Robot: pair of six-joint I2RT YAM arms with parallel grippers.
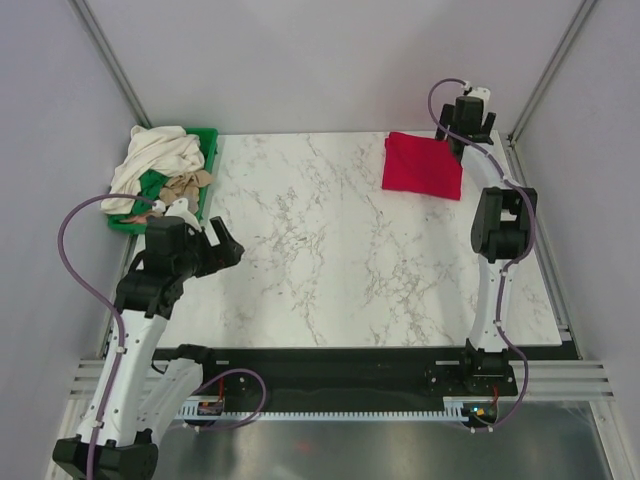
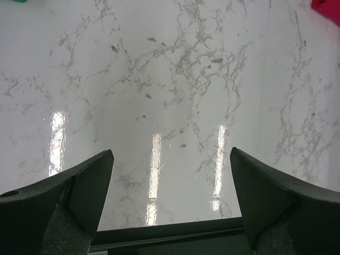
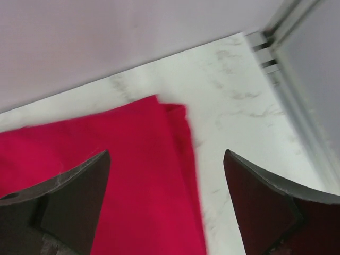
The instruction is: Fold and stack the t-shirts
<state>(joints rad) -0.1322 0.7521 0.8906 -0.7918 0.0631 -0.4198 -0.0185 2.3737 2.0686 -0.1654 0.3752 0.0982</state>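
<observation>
A folded crimson-red t-shirt (image 1: 421, 165) lies flat on the marble table at the far right; it fills the lower left of the right wrist view (image 3: 106, 180). My right gripper (image 1: 458, 147) hangs open and empty just above the shirt's far right corner (image 3: 166, 204). A cream-white t-shirt (image 1: 155, 158) and a tan-beige one (image 1: 185, 185) lie crumpled in the green tray (image 1: 208, 146) at the far left. My left gripper (image 1: 226, 245) is open and empty over bare marble (image 2: 170, 199), near the tray's front end.
The marble tabletop (image 1: 330, 250) stretches between the tray and the red shirt. A metal frame rail (image 3: 297, 95) runs along the table's right edge, close to my right gripper. Grey walls enclose the back and sides.
</observation>
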